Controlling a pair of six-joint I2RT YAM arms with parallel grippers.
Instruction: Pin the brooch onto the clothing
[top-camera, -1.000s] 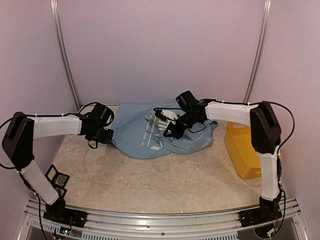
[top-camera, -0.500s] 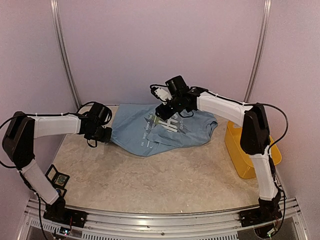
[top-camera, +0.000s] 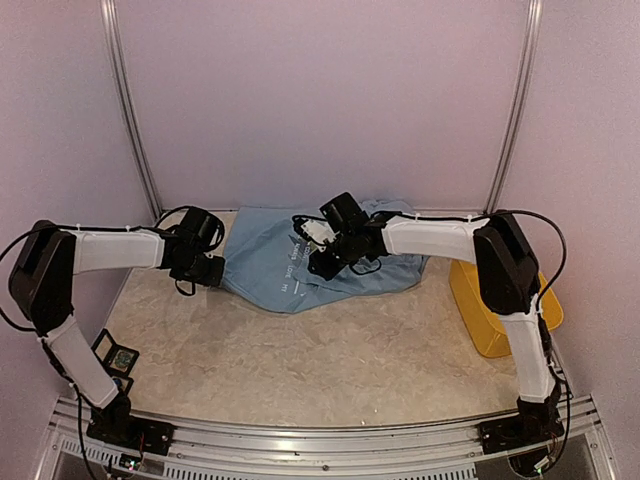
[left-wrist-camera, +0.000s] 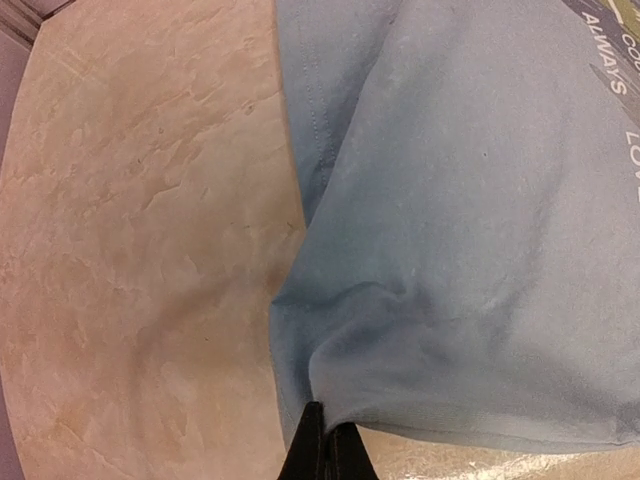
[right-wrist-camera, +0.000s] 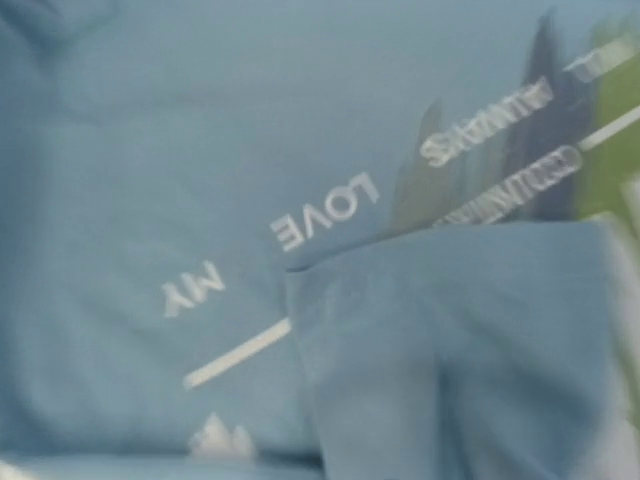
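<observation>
the clothing lies rumpled on the table against the middle of its far edge. its long axis runs left to right, parallel to that edge, and the printed chest faces up. in the top view the lines of white lettering run roughly from the far edge toward the near one; which way the collar points i cannot tell. the left end effector sits at the clothing's left end. in the left wrist view its dark fingertips are pressed together on a bunched edge of the blue fabric, pinching it just above the table. the right end effector hovers low over the print near the middle of the clothing. its wrist view is blurred and shows only fabric, with a folded flap over part of the print, so whether it stands wide or narrow i cannot tell. the brooch cannot be made out. a yellow bin stands at the right edge, and black cases lie at the near left corner.
</observation>
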